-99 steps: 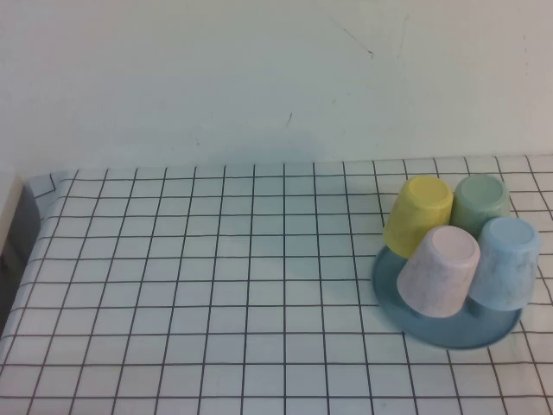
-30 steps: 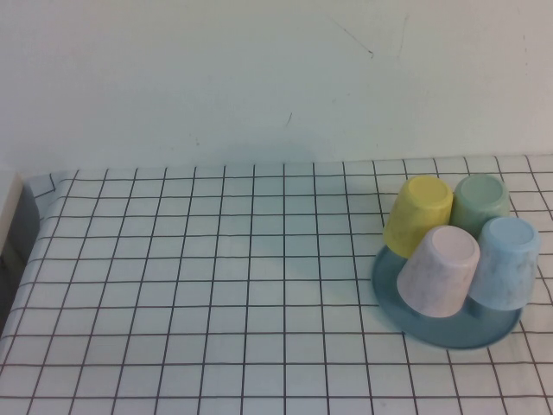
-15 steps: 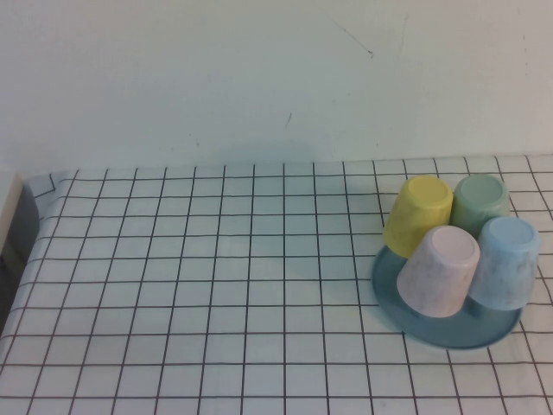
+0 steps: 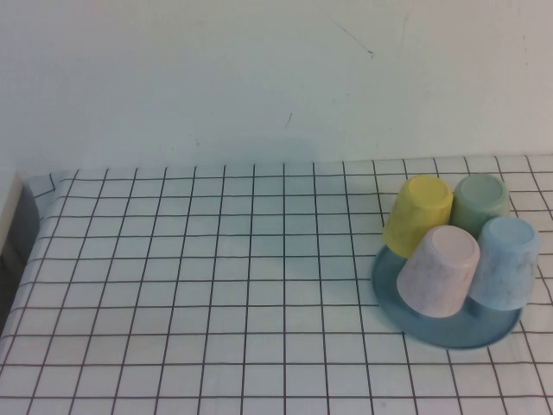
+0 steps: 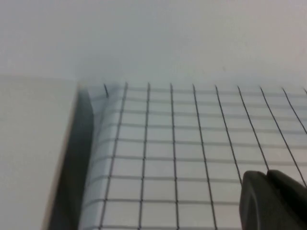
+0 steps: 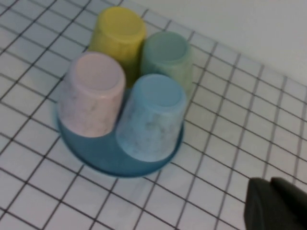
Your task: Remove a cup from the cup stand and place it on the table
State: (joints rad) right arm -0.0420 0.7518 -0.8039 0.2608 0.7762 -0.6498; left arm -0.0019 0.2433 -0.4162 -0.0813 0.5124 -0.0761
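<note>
The light blue cup (image 4: pixel 505 264) stands upside down on the right front of the blue-grey cup stand (image 4: pixel 458 333), at the right of the grid-cloth table (image 4: pixel 216 285). It also shows in the right wrist view (image 6: pixel 151 117), on the stand (image 6: pixel 96 153). My right gripper (image 6: pixel 269 183) is shut and empty, above bare cloth, apart from the stand. My left gripper (image 5: pixel 266 174) is shut and empty, over the table's left part. Neither gripper shows in the high view.
A yellow cup (image 4: pixel 417 216), a pale green cup (image 4: pixel 480 203) and a pale pink cup (image 4: pixel 439 271) also sit upside down on the stand. A white wall runs behind the table. A dark gap (image 4: pixel 17 242) and a white surface (image 5: pixel 29 153) border the left edge.
</note>
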